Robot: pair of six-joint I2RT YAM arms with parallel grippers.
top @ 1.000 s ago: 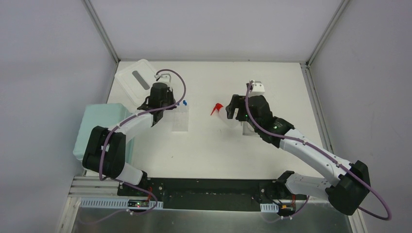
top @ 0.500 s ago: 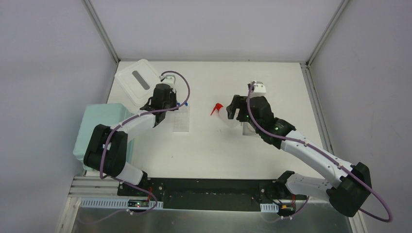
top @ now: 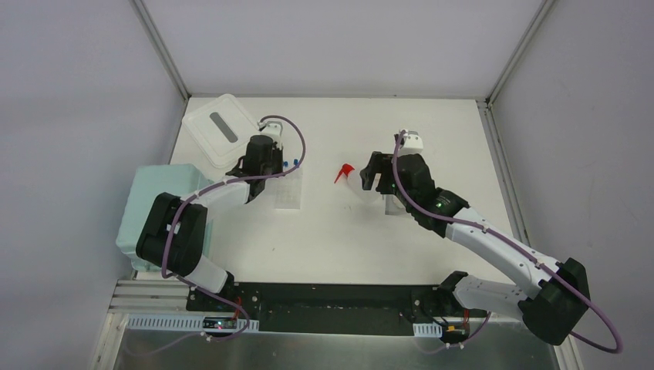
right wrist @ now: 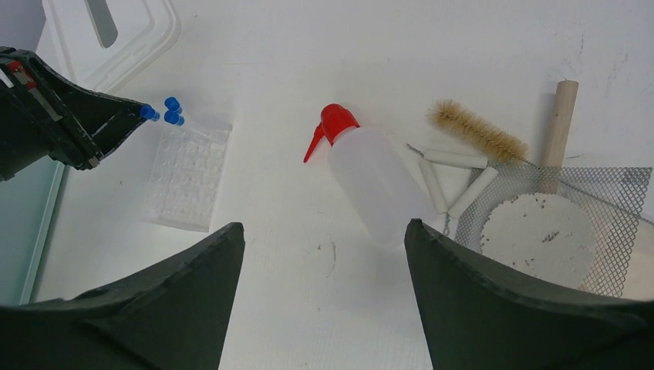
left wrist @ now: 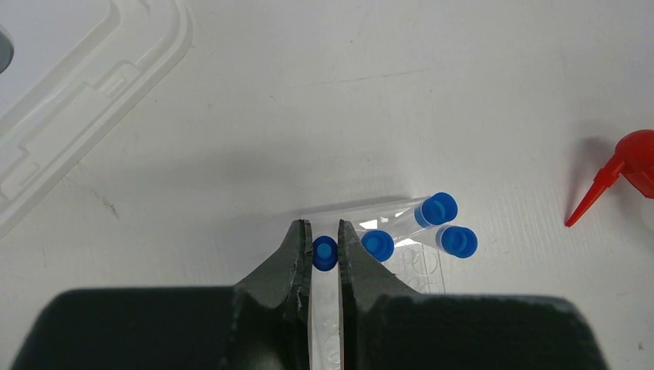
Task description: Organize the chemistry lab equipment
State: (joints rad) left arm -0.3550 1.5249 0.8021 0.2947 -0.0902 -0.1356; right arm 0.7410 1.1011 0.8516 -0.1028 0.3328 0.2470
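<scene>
My left gripper (left wrist: 325, 230) is shut on a small clear blue-capped tube (left wrist: 325, 253) and holds it over the far end of the clear tube rack (left wrist: 420, 268). Three more blue-capped tubes (left wrist: 436, 209) stand or lean at that end of the rack. In the top view the left gripper (top: 268, 166) is at the rack's (top: 288, 190) left side. The white squeeze bottle (right wrist: 375, 183) with a red spout (right wrist: 324, 129) lies on the table. My right gripper (right wrist: 324, 231) is open and empty, just above and near the bottle.
A brush (right wrist: 478, 132), a wooden-handled tool (right wrist: 560, 119), white sticks (right wrist: 455, 159) and a wire mesh pad (right wrist: 617, 185) lie right of the bottle. A white lid (top: 219, 129) lies far left, and a pale teal bin (top: 156, 206) sits at the table's left edge.
My left gripper has moved slightly down with the tube in it. The right arm has barely moved.
</scene>
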